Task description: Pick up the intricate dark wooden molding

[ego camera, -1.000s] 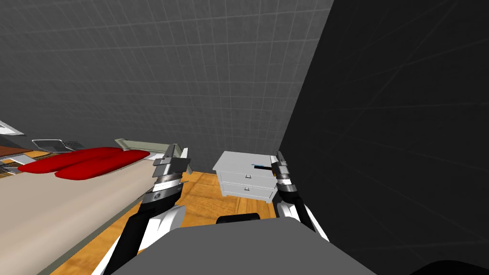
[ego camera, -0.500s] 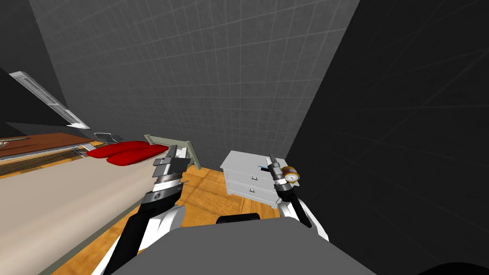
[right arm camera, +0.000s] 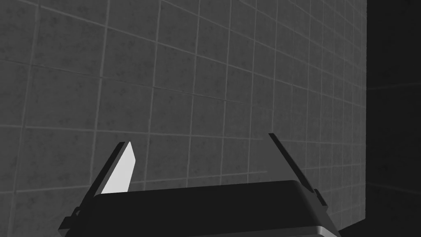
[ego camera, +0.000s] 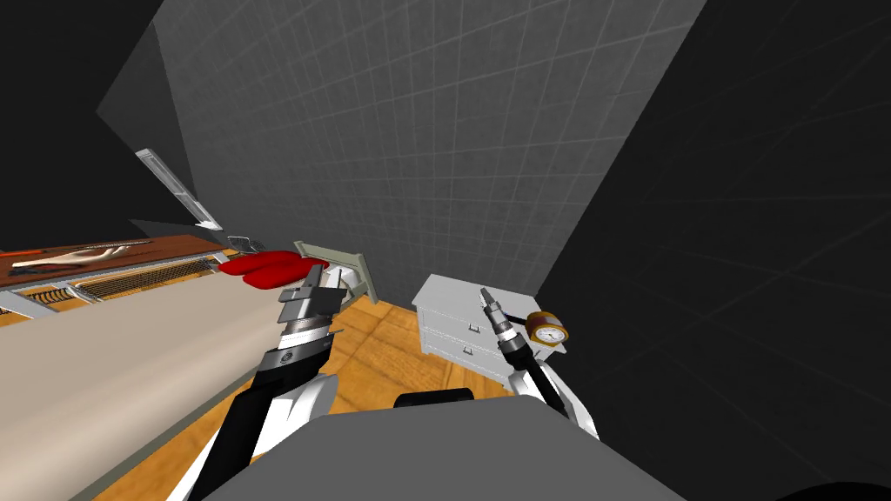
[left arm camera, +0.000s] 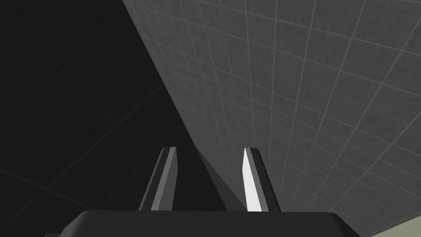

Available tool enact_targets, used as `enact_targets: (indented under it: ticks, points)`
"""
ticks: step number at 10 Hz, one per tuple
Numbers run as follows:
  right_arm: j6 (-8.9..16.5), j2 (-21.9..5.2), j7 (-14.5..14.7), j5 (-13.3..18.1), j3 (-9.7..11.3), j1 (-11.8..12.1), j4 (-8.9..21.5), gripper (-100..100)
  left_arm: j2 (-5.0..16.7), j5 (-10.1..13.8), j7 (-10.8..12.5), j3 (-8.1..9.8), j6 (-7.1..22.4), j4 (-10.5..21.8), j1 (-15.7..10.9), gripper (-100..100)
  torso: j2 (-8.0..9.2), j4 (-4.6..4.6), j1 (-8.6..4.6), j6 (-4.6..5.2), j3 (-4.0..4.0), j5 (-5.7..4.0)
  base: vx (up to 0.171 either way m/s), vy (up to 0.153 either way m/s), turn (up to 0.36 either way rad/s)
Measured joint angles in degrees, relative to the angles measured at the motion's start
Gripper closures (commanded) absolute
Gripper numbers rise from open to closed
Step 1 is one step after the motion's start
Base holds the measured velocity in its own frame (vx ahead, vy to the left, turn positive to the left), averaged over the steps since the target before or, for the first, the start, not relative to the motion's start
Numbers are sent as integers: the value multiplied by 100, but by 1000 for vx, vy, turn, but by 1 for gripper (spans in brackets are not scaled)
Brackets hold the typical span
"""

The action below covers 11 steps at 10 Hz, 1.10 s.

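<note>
Molding: not positively identified. The likeliest candidate is a long dark brown wooden tabletop (ego camera: 165, 246) beyond the far side of the bed (ego camera: 130, 357). It lies at about 9 o'clock from the left gripper (ego camera: 324, 280) and well apart from it.

Grippers: the left gripper hangs above the bed's near edge, with red pillows (ego camera: 270, 265) at its 10 o'clock. Its fingers are parted by a moderate gap and hold nothing. The right gripper (ego camera: 489, 303) is at 3 o'clock from the left one, over a white nightstand (ego camera: 452, 304). Its blades are spread wide and it is empty. A round brass-rimmed clock (ego camera: 549, 332) sits at its 4 o'clock.

Progress, as judged: nothing accomplished. Approach, grasp and lift all remain, with the bed standing between robot and tabletop.

Obscured: any carving on the tabletop is too small to read. Its left end is cut off. A pale curved object (ego camera: 74, 255) on it and a slatted panel (ego camera: 130, 280) just beside it cannot be named.
</note>
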Motion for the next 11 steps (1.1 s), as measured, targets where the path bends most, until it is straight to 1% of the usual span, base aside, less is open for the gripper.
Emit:
enact_targets:
  ticks: [2,3,5,6,7,8,11]
  points:
    - [-36,-307,90,40,101,-119,247,-100,0,0,0,0,0,0,0,0,-4,0,-5,1,-2,-1,23,33,162]
    - [-62,-393,145,71,162,-185,398,-100,0,0,0,1,0,0,1,0,-3,-1,-7,4,-2,-1,21,41,256]
    - [-157,-691,245,130,273,-243,651,-100,0,0,0,1,0,0,1,0,-1,0,-7,6,-1,-1,16,35,142]
    - [-232,-855,306,179,354,-298,835,-100,0,0,0,0,0,0,0,0,-1,0,-4,2,0,-1,15,29,124]
    - [-257,-967,354,209,405,-338,946,-100,0,0,0,1,0,0,1,0,0,0,-7,5,0,-1,22,30,208]
    - [-306,-1126,410,261,487,-422,1147,-100,0,0,0,0,0,0,0,0,-2,0,-7,2,-1,-1,19,26,117]
    - [-404,-1547,553,383,655,-512,1527,-100,0,0,0,1,0,0,1,0,0,0,-7,6,0,0,21,33,178]
